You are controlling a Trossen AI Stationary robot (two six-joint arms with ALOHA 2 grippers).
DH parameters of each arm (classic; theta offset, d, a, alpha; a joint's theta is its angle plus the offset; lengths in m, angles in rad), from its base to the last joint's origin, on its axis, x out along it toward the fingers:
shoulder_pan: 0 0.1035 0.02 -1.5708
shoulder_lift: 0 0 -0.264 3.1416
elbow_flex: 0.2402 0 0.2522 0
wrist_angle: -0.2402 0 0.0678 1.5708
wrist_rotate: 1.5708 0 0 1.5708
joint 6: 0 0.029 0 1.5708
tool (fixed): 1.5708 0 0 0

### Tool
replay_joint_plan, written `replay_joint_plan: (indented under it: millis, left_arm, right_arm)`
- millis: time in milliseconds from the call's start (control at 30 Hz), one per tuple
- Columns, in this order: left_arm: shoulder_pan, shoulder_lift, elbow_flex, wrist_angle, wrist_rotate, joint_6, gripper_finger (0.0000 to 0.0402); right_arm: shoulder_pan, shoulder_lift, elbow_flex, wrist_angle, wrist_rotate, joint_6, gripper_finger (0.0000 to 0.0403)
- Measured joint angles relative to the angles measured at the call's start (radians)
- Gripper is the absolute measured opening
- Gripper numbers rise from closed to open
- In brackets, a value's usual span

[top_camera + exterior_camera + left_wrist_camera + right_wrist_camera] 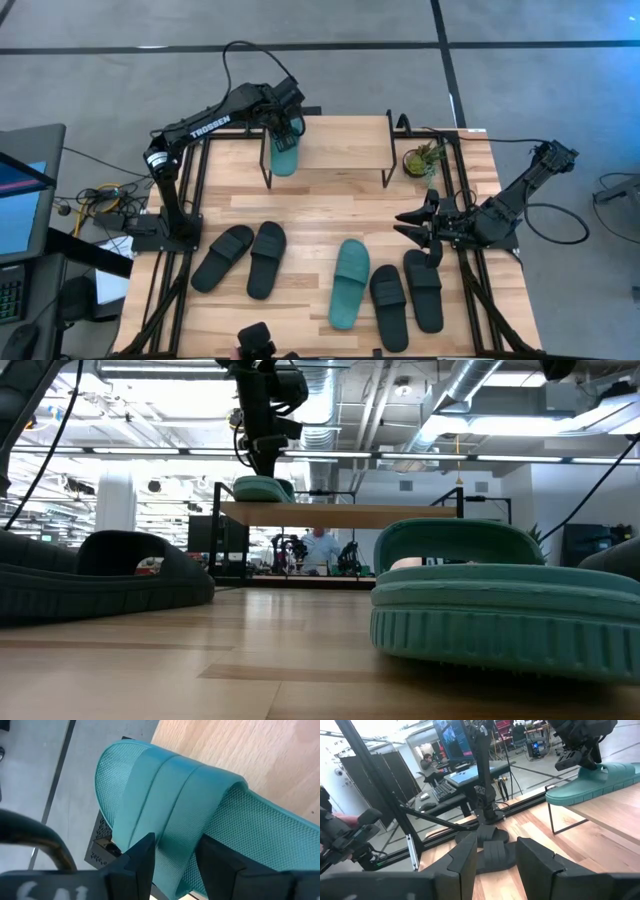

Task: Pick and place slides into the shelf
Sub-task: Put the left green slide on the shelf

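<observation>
One teal slide (pixel 284 158) lies sole-down on the left end of the shelf (pixel 335 165), and one of its ends juts past the shelf's edge (pixel 600 777). My left gripper (pixel 175 851) points down over it, open, with a finger on either side of the wide strap (pixel 170 795). On the table in front of the shelf lie a second teal slide (pixel 350 283), two black slides at the left (pixel 222 257) and two black slides at the right (pixel 405 297). My right gripper (pixel 408 224) waits open at the table's right side, holding nothing. My left gripper comes at the teal slide's strap (pixel 172 827) from above, slanting down, with its fingers across the strap. Whether the fingers (pixel 142 852) touch the strap I cannot tell. The slide rests on the shelf's top board, not lifted.
A small potted plant (pixel 424 160) stands by the shelf's right end. The rest of the shelf's top board (pixel 400 515) is bare. A monitor and keyboard stand off the table's left side, and people are in the room behind.
</observation>
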Motion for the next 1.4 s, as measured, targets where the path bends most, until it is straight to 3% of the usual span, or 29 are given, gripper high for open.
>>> replay_joint_plan:
  millis: [300,700,1400]
  left_arm:
    - [-0.018,0.0,0.0,0.0,0.031,0.066,0.0136]
    - [-0.029,0.0,0.0,-0.008,0.021,0.047,0.0165]
    - [-0.087,0.0,0.0,-0.037,-0.037,0.029,0.0167]
  right_arm:
    - [0.0,0.0,0.0,-0.008,0.0,0.0,0.0122]
    - [0.0,0.0,0.0,-0.018,0.0,0.0,0.0122]
    - [0.0,0.0,0.0,-0.022,-0.001,0.0,0.0122]
